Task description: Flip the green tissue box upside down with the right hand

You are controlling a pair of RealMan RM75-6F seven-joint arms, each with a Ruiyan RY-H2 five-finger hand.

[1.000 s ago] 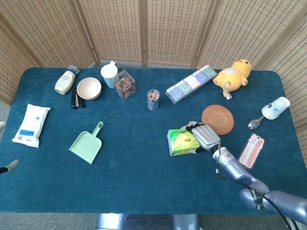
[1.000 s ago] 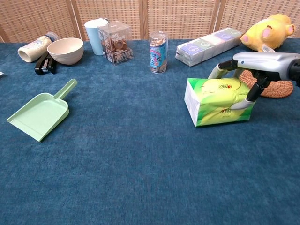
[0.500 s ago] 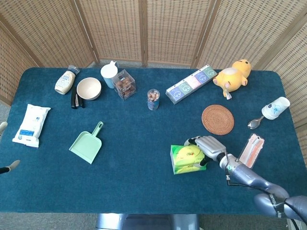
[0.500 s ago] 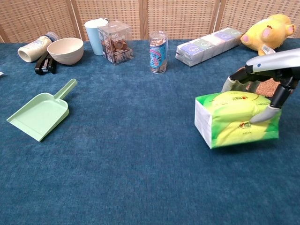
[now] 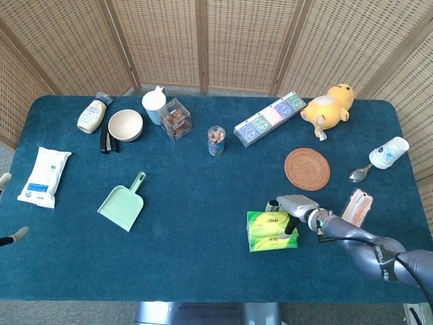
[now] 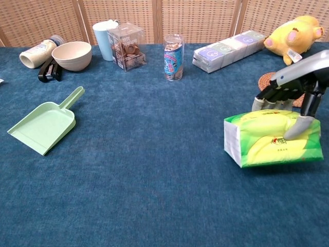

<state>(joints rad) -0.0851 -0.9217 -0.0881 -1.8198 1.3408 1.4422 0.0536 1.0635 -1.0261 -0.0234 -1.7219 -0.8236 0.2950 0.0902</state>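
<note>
The green tissue box [image 5: 271,231] [image 6: 274,139] sits low over the blue table, right of centre near the front edge, tipped so its front face shows in the chest view. My right hand [image 5: 292,206] [image 6: 293,98] grips it from the far right side, fingers over the back and thumb on the front face. Whether the box touches the cloth I cannot tell. My left hand is out of the chest view, only its fingertips showing at the far left edge of the head view.
A round woven coaster [image 5: 307,168] lies just behind the box, a pink phone [image 5: 355,208] and a spoon [image 5: 357,175] to its right. A green dustpan [image 5: 121,204] lies at left. Jars, a bowl [image 5: 125,124], a box row and a yellow plush [image 5: 328,106] line the back.
My right hand has carried the green tissue box toward the front edge and slightly right, rotating it so more of its side faces the chest camera.
</note>
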